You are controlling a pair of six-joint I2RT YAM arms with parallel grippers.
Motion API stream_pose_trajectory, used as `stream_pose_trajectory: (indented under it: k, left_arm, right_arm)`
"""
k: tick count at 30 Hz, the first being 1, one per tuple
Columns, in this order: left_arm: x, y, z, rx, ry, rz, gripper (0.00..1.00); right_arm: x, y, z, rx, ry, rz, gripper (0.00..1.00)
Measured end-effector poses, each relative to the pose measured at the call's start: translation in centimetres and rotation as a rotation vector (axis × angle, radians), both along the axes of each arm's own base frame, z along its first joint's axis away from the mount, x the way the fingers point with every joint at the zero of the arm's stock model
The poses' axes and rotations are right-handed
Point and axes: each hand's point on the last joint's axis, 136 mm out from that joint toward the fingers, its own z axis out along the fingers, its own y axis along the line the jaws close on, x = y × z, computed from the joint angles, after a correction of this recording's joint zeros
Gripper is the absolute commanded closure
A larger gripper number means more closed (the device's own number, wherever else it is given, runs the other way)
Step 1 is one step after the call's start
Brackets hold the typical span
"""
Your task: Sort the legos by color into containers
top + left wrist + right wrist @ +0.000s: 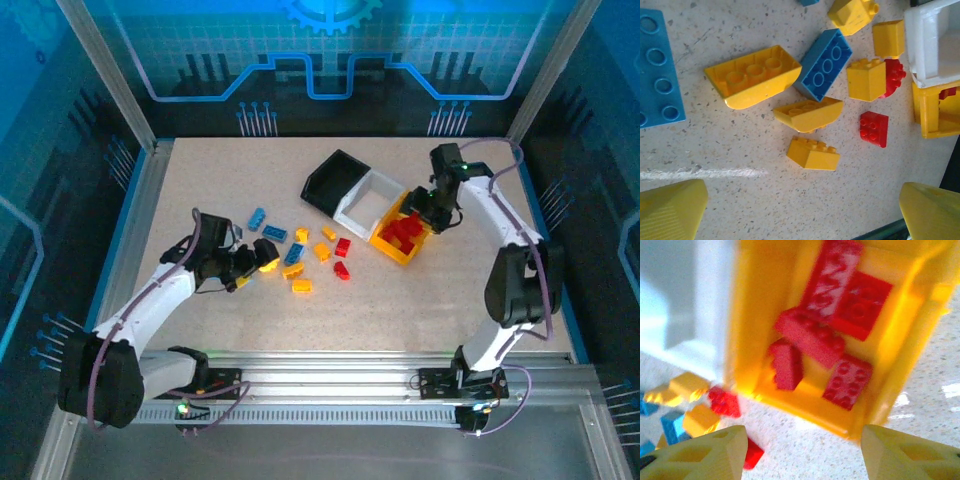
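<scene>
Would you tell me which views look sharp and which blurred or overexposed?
Left wrist: sharp, middle blue brick studs crisp, glare streak on the table. Right wrist: soft, blurred; yellow bin glowing, white bin washed out. Top external: evenly lit, blue-tinted surround.

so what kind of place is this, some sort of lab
Most likely a robot test or training cell, not a home. A speckled tabletop sits inside an aluminium frame with blue circuit-print panels behind, and a left arm and right arm are bolted at its near edge.
</scene>
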Motion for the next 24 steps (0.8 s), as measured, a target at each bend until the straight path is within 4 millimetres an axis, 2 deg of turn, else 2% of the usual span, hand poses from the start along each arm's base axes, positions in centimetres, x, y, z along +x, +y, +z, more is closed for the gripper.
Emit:
stream_pose_trajectory:
  k: [1,3,5,7,9,12,15,18,21,24]
  left_arm:
    - [0.1,0.0,0.2,-0.002,-0.005,-0.001,0.01]
    - [0.3,-0.1,0.6,-0.002,-0.013,-0.003,0.01]
    - [0.3,0.1,0.7,0.007,-0.015,-0.003,0.01]
    - [0.0,0.7,0.7,0.034,-0.012,0.011,0.01]
    - [-0.4,1.8,1.1,0.058,-0.016,0.045,0.01]
    - [-0.8,3.4,2.2,0.076,-0.048,0.102,0.01]
    - [-1.3,4.4,3.3,0.092,-0.080,0.138,0.01]
    - [-1.9,5.0,4.0,0.101,-0.101,0.167,0.01]
    - [-2.3,5.5,4.5,0.103,-0.112,0.197,0.01]
    - [-2.7,5.7,4.3,0.103,-0.111,0.208,0.01]
  right_arm:
    - [-0.2,1.4,0.8,0.000,-0.026,0.052,0.36]
    - [-0.8,5.4,2.2,0.009,-0.077,0.188,0.36]
    - [-1.6,9.4,2.8,0.024,-0.103,0.314,0.36]
    - [-3.0,12.9,2.4,0.028,-0.100,0.427,0.36]
    - [-4.7,16.5,1.2,0.035,-0.073,0.538,0.36]
    - [-7.2,20.1,-1.1,0.031,-0.020,0.664,0.33]
    - [-9.3,22.9,-3.1,0.015,0.024,0.777,0.28]
    - [-10.6,24.5,-4.5,-0.006,0.066,0.838,0.23]
    - [-11.0,25.1,-5.5,-0.026,0.101,0.842,0.21]
    - [-11.0,24.8,-6.4,-0.053,0.142,0.778,0.19]
